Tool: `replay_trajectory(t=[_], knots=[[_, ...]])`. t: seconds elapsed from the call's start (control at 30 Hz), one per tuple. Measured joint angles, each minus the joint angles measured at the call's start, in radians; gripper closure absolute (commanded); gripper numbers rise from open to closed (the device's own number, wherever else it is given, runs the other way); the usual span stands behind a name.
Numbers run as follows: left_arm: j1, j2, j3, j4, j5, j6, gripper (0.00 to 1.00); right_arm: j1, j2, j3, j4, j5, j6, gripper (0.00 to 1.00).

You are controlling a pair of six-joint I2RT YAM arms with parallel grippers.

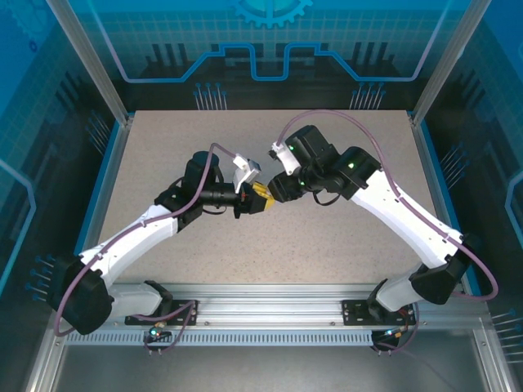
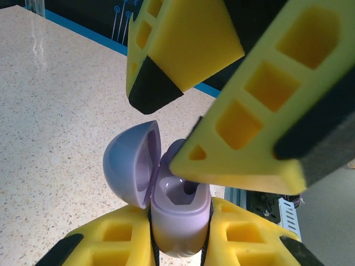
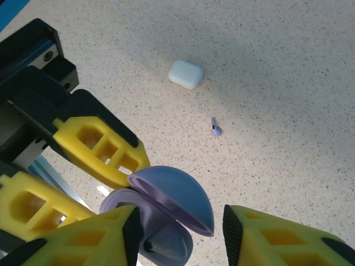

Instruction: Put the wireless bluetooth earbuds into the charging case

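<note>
Left gripper (image 1: 261, 196) jaws pinch the lavender rounded plastic charging case (image 2: 178, 213), lid swung open. Right gripper (image 3: 180, 235) jaws hang spread over its mouth. One tiny lavender stemmed plastic earbud (image 3: 216, 127) lies on the speckled surface (image 3: 288, 83), well apart. I'd judge that one isn't seated yet.

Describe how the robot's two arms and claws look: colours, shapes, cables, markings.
Both the left arm and the right arm have white link shells, black joint housings and a lavender cable looping alongside. Small green lights glow on the right arm. The left claw and the right claw have yellow wedge-shaped fingers with rectangular cut-outs and black tips.
</note>
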Motion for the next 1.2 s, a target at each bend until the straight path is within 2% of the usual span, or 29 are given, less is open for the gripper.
replay_trajectory(t=[0.23, 0.4, 0.57, 0.77, 0.93, 1.03, 1.2], knots=[[0.000, -0.006, 0.000, 0.000, -0.003, 0.011, 0.82, 0.002, -0.009, 0.007, 0.009, 0.000, 0.010, 0.45], [0.000, -0.025, 0.000, 0.006, -0.019, 0.003, 0.82, -0.009, -0.076, -0.038, 0.049, 0.047, 0.045, 0.43], [0.000, -0.043, 0.000, 0.016, -0.067, -0.013, 0.83, -0.102, -0.123, -0.115, 0.061, 0.096, 0.113, 0.43], [0.007, -0.113, -0.050, 0.016, -0.134, -0.024, 0.82, -0.203, -0.095, -0.246, 0.072, 0.096, 0.154, 0.44], [0.059, -0.196, -0.113, 0.011, -0.169, -0.077, 0.82, -0.225, 0.008, -0.302, 0.126, 0.031, 0.158, 0.51], [0.086, -0.249, -0.148, -0.002, -0.187, -0.101, 0.82, -0.226, 0.092, -0.324, 0.184, -0.054, 0.159, 0.57], [0.105, -0.309, -0.182, -0.023, -0.210, -0.127, 0.81, -0.210, 0.253, -0.322, 0.269, -0.182, 0.164, 0.60]])
